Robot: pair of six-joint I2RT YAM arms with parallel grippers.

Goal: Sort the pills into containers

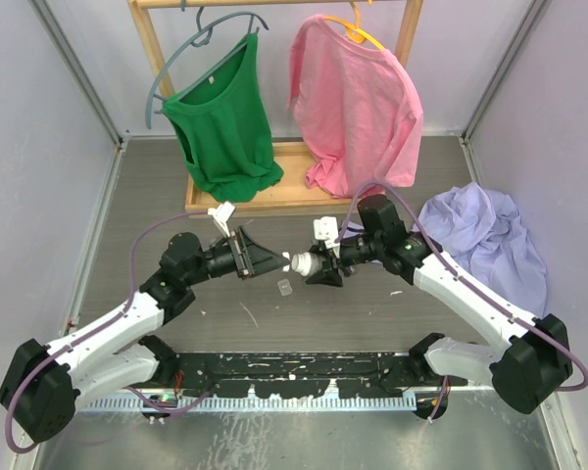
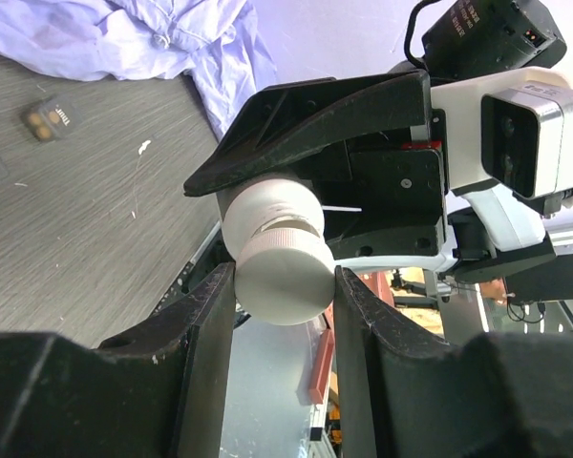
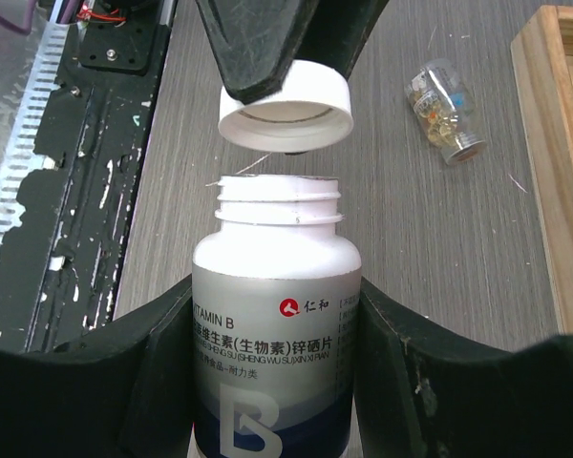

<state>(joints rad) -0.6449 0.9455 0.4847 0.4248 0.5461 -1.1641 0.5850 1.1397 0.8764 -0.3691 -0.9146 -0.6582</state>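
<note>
My right gripper is shut on a white Vitamin B pill bottle, which it holds level above the table with its neck open. My left gripper is shut on the bottle's white cap, held just off the neck with a small gap. The two grippers meet at table centre, left and right. A clear tub holding pills lies on its side on the table. A small dark squarish tub lies further off. Another small clear tub lies below the grippers.
A wooden rack base stands at the back with a green shirt and a pink shirt hanging. A lilac cloth is heaped at the right. A black rail runs along the near edge.
</note>
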